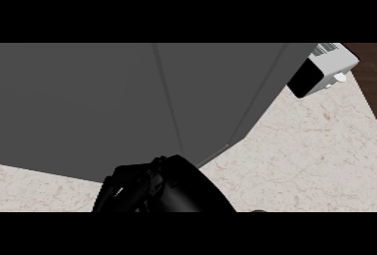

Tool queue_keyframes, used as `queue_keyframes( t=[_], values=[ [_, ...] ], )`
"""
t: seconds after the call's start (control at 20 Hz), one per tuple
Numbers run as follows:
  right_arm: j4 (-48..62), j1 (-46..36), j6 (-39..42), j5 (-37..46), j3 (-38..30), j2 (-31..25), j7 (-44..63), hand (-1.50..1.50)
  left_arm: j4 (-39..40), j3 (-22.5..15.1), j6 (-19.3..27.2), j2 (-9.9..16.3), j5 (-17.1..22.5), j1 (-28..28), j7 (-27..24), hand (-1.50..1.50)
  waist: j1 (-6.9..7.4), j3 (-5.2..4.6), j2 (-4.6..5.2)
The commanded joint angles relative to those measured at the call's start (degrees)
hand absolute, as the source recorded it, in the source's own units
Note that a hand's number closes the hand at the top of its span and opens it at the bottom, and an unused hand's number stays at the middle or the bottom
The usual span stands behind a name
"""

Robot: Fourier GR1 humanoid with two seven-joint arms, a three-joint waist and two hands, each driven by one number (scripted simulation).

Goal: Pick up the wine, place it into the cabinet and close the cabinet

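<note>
One robot hand [158, 187] showed, black, low in the head view and a little to the view's left of centre. It rose from the lower edge. Its dark mass overlapped the near edge of the cabinet [88, 99], so contact could not be confirmed. Whether it was apart, together or clamped on anything could not be told; the shape read as one dark clump.

The cabinet was a large plain grey body, directly above and beyond the robot hand. It filled most of the view. A thin seam [168, 99] ran up its face from just above the robot hand. A second slanted edge [258, 94] lay farther to the robot hand's right.

No wine could be made out; its place could not be told from this view.

The worktop [309, 149], pale veined stone, spread to the right of the robot hand, with a strip also to its left. A white appliance [327, 64] with a black face and a small white knob [339, 77] stood far off, up and right of the robot hand, just beside the cabinet's far corner.
</note>
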Motion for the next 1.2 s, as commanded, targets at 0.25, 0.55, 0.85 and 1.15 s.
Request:
queue_keyframes(
  t=[0.25,0.55,0.85,1.15],
  values=[
    [19.8,-14.0,0.3,-4.9,-11.7,0.1,-7.2,1.5,1.2,4.6,-5.4,-2.4,0.8,1.0,3.8,-1.5,-0.53,0.07,0.2],
    [33.2,-21.1,1.3,-3.1,-17.1,0.1,-14.0,1.5,-2.9,6.3,-2.3,0.0,3.5,-1.6,11.7,-1.5,-0.65,0.1,0.32],
    [41.5,-21.9,6.6,-5.0,-23.1,-1.9,-21.3,1.5,-0.4,-1.6,0.4,-4.0,-2.5,-8.2,13.0,-1.5,-1.66,0.06,0.67],
    [44.8,-22.6,9.2,-5.1,-26.2,-5.7,-24.5,1.5,-4.2,-3.5,5.2,-5.5,-4.1,-9.9,15.8,-1.5,-1.35,0.12,0.75]
  ],
)
